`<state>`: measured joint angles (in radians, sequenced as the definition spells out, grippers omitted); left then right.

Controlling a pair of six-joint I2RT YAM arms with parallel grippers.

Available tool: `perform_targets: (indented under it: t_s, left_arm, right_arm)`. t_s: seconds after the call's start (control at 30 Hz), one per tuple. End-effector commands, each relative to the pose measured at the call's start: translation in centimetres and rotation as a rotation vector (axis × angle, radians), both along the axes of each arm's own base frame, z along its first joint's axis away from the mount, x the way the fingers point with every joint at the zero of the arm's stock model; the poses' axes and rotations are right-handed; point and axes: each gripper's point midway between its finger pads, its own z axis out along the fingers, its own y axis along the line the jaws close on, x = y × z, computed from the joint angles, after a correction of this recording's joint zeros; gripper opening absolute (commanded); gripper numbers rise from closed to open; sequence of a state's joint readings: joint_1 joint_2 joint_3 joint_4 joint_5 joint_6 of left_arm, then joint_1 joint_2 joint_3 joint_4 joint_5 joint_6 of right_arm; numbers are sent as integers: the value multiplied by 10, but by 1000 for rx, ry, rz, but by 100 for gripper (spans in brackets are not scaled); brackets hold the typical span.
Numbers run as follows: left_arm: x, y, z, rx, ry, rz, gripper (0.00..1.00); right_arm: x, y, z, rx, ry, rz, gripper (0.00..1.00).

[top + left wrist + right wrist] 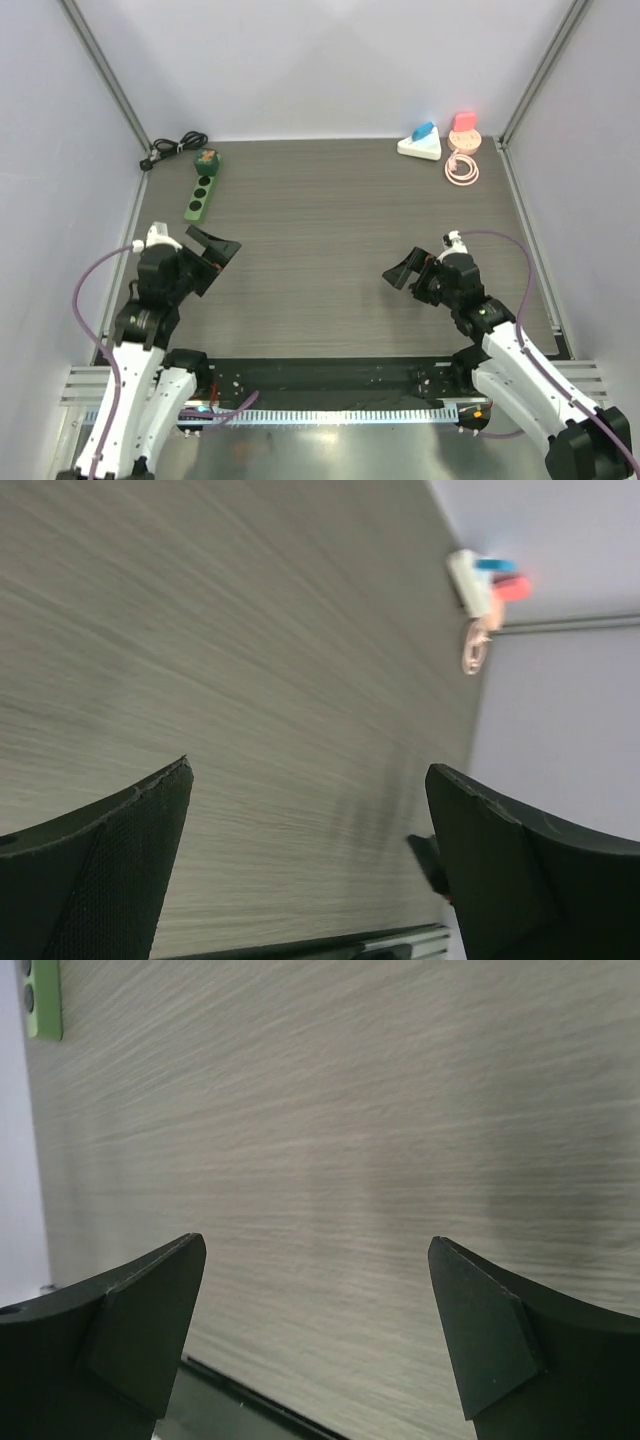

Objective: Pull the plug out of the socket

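Note:
A green power strip lies at the far left of the table, with a brownish plug seated in its far socket and a black cord coiled behind it. One end of the strip shows in the right wrist view's top left corner. My left gripper hovers open over the near left of the table, well short of the strip, and its fingers have only bare wood between them. My right gripper is open at the near right, also with nothing between its fingers.
At the far right stand a white triangular socket block carrying a blue plug, a pink block and a coiled pink cable. Metal frame posts and walls close in both sides. A black rail runs along the near edge.

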<state>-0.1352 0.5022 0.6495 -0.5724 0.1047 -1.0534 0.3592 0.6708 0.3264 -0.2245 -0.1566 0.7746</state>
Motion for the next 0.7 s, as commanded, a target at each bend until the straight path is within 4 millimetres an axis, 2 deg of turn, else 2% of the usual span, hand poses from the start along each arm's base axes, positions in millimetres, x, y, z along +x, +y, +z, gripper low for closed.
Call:
perform_targets:
  t_s: [0.0,0.07,0.1,0.13,0.17,0.23,0.27,0.3,0.33,0.37,0.4,0.43,0.47,0.53,0.57,0.6,0.63,0.67]
  left_arm:
    - [9,11,-7,178,104,-37,100]
    - [24,4,11,193,73,-87,100]
    - [31,4,9,204,95,-89,100]
    - [42,5,-1,222,148,-97,100]
    - [53,11,8,267,132,-102,100]
    - [70,24,-2,331,192,-79,100]
    - [80,33,8,371,178,-54,100]
    - [87,47,10,445,186,-28,100]
    - [98,53,0,491,224,-31,100]
    - [105,59,0,522,235,-24,100]
    - [118,67,14,573,215,-15,100]
    - [126,70,14,602,223,-21,100]
    - [145,77,13,644,241,-15,100]
    - [162,86,12,723,260,-53,100]
    - [178,91,-12,743,323,-88,100]
    - [186,93,-18,753,341,-109,100]
    - [204,96,-9,760,318,-111,100]
    - [215,97,-13,795,313,-140,100]
  right_arm:
    - [25,-16,25,-108,-85,-74,100]
    - [28,-11,32,-106,-90,-47,100]
    - [29,-8,34,-134,-108,1,100]
    - [28,2,43,-119,-118,71,100]
    - [26,6,44,-125,-117,109,100]
    - [21,16,46,-98,-112,175,100]
    - [18,21,47,-80,-113,207,100]
    - [18,27,49,-55,-132,232,100]
    - [18,31,47,-38,-129,248,100]
    - [17,37,47,-10,-127,276,100]
    - [20,42,50,7,-143,291,100]
    - [20,46,50,21,-141,308,99]
    - [23,52,47,39,-129,336,100]
    - [25,59,45,55,-111,368,100]
    - [23,65,39,73,-83,401,100]
    - [28,69,42,85,-102,412,100]
    - [30,71,45,91,-107,424,100]
    - [31,73,44,93,-108,437,100]
